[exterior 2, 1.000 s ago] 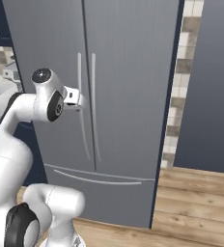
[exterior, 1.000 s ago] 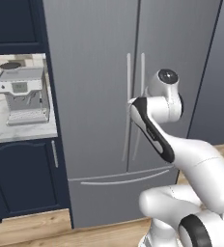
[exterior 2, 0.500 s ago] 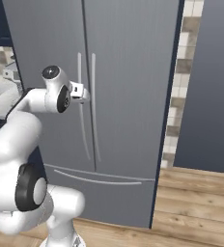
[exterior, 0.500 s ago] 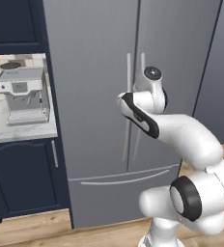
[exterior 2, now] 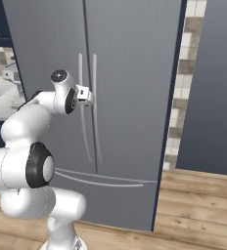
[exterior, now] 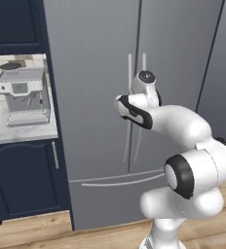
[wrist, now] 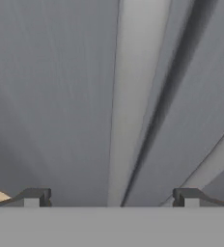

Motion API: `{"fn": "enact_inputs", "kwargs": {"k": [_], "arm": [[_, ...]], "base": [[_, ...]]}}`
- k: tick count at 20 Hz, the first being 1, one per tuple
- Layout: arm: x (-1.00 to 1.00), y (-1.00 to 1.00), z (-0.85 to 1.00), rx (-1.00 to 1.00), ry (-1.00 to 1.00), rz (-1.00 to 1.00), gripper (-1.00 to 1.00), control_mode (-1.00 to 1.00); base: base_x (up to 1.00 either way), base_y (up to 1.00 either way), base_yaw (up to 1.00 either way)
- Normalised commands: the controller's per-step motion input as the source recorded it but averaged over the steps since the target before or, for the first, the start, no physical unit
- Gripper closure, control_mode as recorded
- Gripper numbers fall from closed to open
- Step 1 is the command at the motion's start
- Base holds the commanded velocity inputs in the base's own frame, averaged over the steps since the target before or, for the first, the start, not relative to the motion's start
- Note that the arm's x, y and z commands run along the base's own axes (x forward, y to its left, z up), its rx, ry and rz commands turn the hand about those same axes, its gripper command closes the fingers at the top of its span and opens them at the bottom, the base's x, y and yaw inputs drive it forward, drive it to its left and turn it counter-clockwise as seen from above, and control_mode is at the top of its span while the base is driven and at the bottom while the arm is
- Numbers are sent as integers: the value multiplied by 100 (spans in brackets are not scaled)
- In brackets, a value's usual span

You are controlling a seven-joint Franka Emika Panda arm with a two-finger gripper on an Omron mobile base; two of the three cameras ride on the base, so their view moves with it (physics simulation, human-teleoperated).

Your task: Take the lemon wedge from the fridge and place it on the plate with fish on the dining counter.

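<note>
Gripper (wrist: 111,198) wide apart, straddling fridge (exterior: 95,58) handle (wrist: 133,96) in hand view.

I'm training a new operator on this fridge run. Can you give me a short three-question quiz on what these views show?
1. True or false: the fridge doors are shut.
2. The gripper jaws are: A) open, B) shut on the handle.
3. What appliance stands on the counter left of the fridge?

Key: 1 true. 2 A, the handle lies between the fingertips. 3 the coffee machine.
</note>
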Motion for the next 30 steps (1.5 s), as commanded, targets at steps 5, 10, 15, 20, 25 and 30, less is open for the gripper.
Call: {"fn": "enact_inputs", "kwargs": {"k": [5,10,15,20,25,30], "arm": [[46,0,-30,0,0,0,-100,-100],[55,0,-28,0,0,0,-100,-100],[61,0,-31,0,0,0,100,-100],[17,0,-10,0,-4,0,100,-100],[-6,1,0,0,0,0,100,-100],[-85,61,25,0,-3,0,100,-100]], "base": [[0,0,0],[0,0,0],[0,0,0],[0,0,0],[0,0,0],[0,0,0]]}}
